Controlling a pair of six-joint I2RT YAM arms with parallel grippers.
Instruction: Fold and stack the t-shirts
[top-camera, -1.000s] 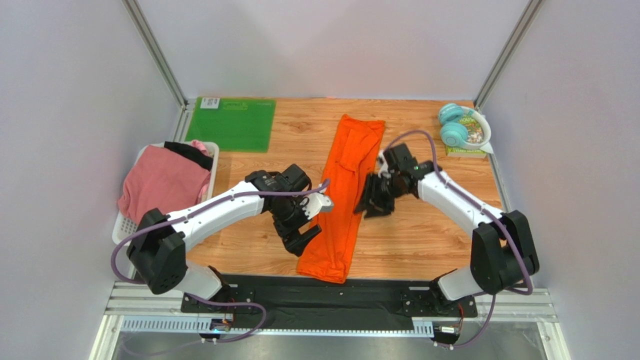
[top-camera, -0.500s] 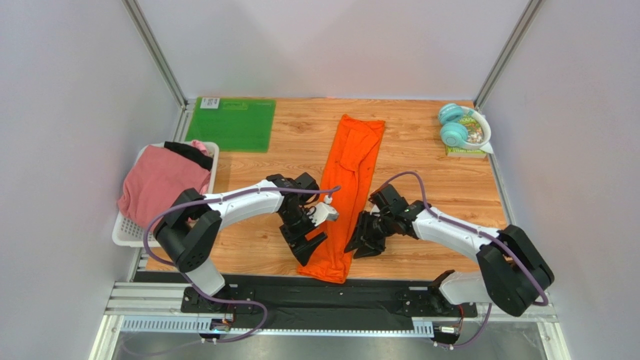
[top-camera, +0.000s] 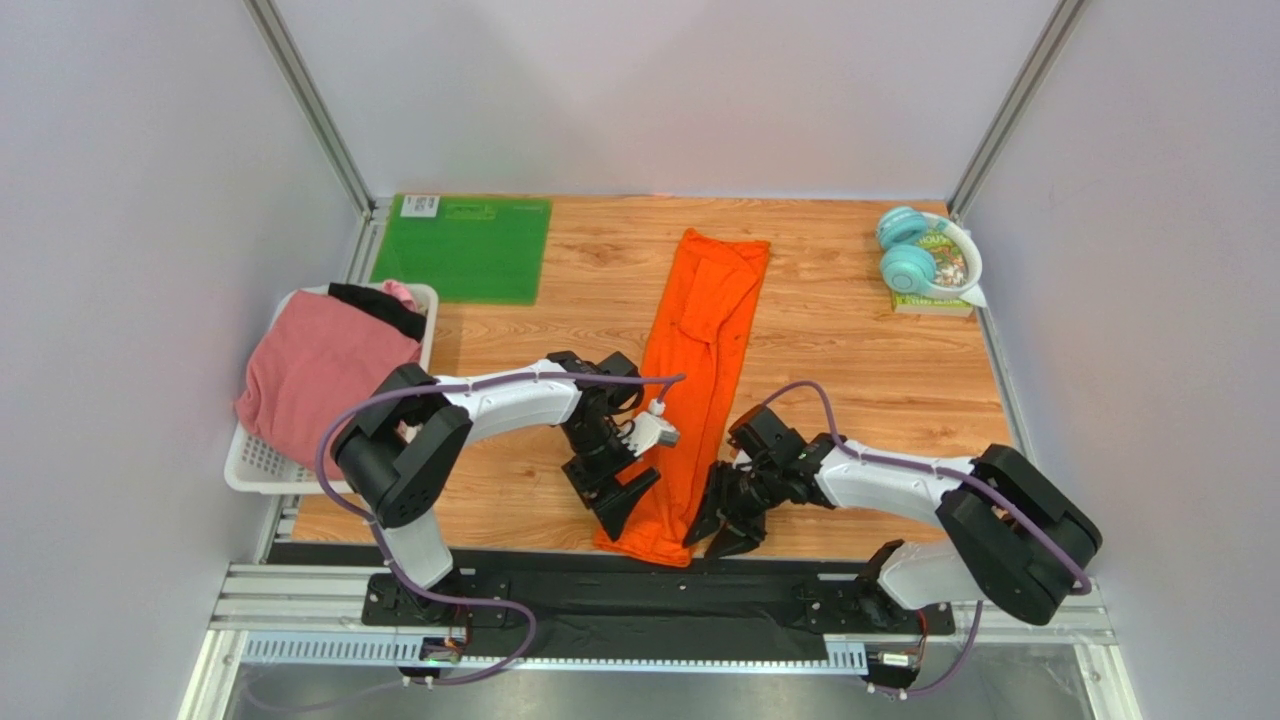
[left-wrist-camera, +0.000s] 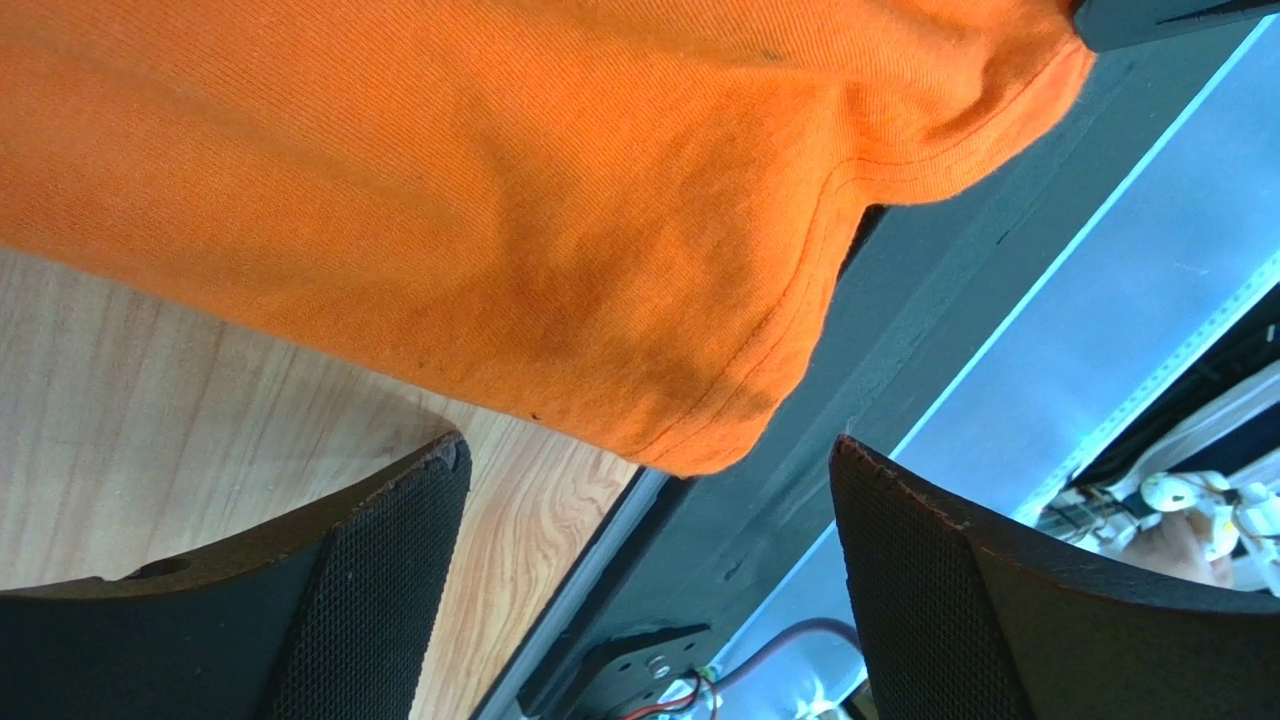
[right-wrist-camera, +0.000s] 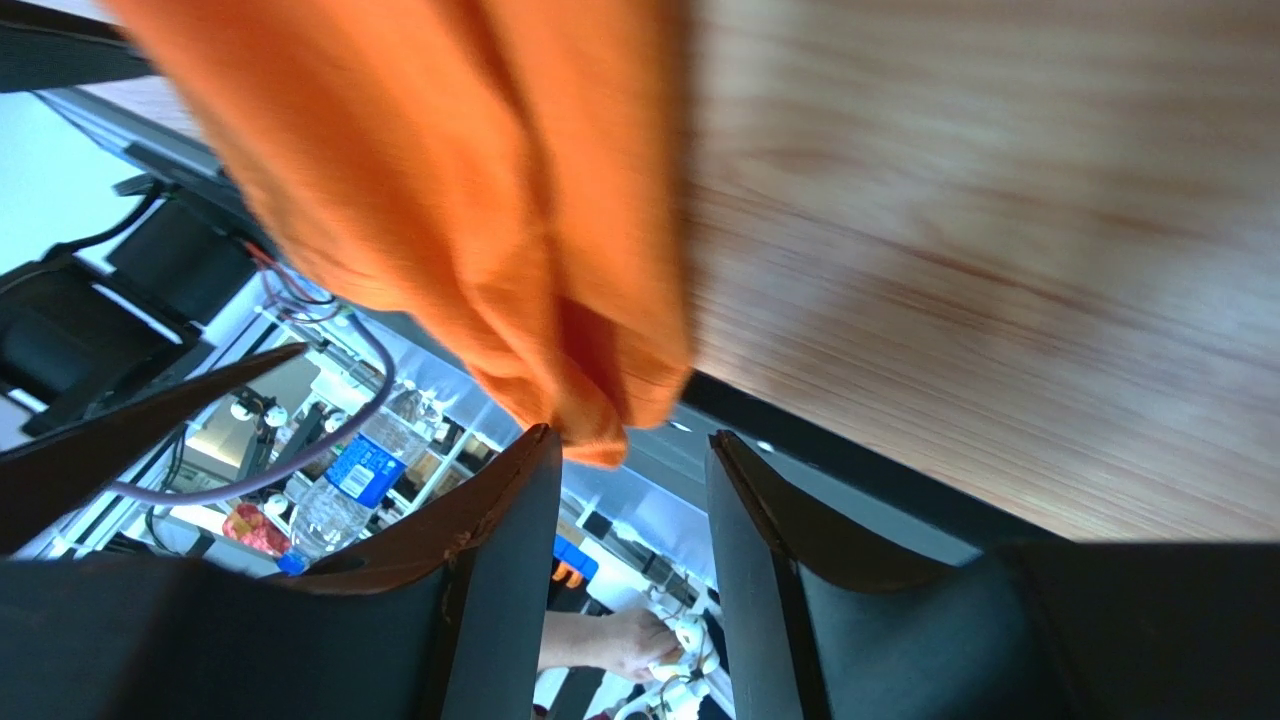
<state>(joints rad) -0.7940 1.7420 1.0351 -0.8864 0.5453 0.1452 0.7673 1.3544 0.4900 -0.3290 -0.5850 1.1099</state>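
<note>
The orange t-shirt (top-camera: 699, 360) lies as a long narrow strip down the middle of the table, its near end at the front edge. My left gripper (top-camera: 619, 507) is open at the near-left corner of the strip; in the left wrist view (left-wrist-camera: 646, 495) the shirt's hem corner (left-wrist-camera: 706, 405) hangs just ahead of the wide-open jaws. My right gripper (top-camera: 718, 528) is partly open at the near-right corner; in the right wrist view (right-wrist-camera: 631, 450) the bunched orange corner (right-wrist-camera: 601, 405) sits at the jaw tips. The pink t-shirt (top-camera: 323, 360) and black t-shirt (top-camera: 376, 308) lie in the basket.
A white basket (top-camera: 241, 465) stands at the left edge. A green mat (top-camera: 466, 248) lies at the back left. Teal headphones (top-camera: 909, 255) lie at the back right. A black rail (top-camera: 661, 588) runs along the table's near edge, just under the shirt's end.
Both grippers have moved toward the near end of the orange shirt, the right one much farther, from mid-strip down to the front corner. The shirt has not visibly shifted.
</note>
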